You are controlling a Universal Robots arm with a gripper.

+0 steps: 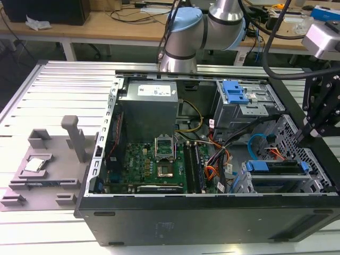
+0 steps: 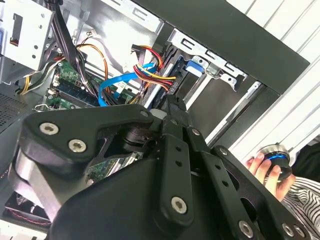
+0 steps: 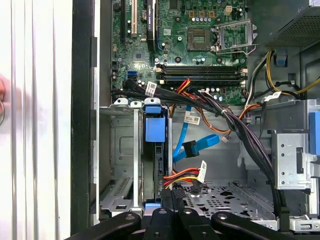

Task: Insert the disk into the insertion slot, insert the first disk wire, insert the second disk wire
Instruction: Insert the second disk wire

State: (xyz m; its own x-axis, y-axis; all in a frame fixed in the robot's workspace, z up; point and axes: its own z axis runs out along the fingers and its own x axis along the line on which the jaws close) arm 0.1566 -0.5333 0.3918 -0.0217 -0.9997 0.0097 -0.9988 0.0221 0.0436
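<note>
Gripper (image 3: 173, 196) shut near the power connector (image 3: 176, 188), just beside the disk (image 3: 154, 129) seated in the insertion slot (image 3: 120, 145).

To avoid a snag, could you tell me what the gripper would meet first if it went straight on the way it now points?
Most likely the red, yellow and black wire bundle, which lies just ahead of the gripper, beside the disk. Depth is unclear, so they may already touch.

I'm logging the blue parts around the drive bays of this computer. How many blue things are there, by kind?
Latch: 1
Data cable: 1
Blue-framed disk: 1
Total: 3
</note>
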